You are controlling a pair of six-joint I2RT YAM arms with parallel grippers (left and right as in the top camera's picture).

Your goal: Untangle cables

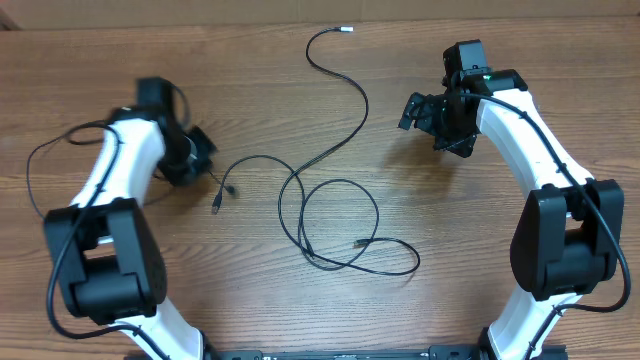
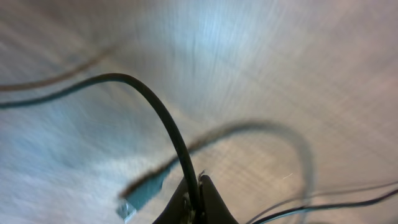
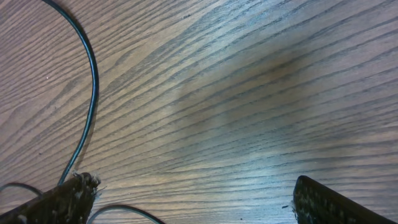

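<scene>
The cables [image 1: 340,225] lie as thin black loops at the table's middle, and one strand runs up to a silvery tip [image 1: 346,29]. A strand on the left ends in small plugs [image 1: 216,206]. My left gripper [image 1: 197,157] sits just beside those plugs. In the left wrist view it [image 2: 198,202] is shut on one black cable [image 2: 149,93], which arcs up and left, and a blurred plug [image 2: 140,196] hangs close by. My right gripper [image 1: 432,115] hovers to the right of the long strand. In its wrist view it [image 3: 193,199] is open over bare wood, with a cable [image 3: 92,81] by the left finger.
A thin dark wire [image 1: 45,150] loops on the table left of the left arm. Both arm bases stand at the front edge, one at the left [image 1: 100,270] and one at the right [image 1: 565,250]. The table [image 1: 520,40] is brown wood.
</scene>
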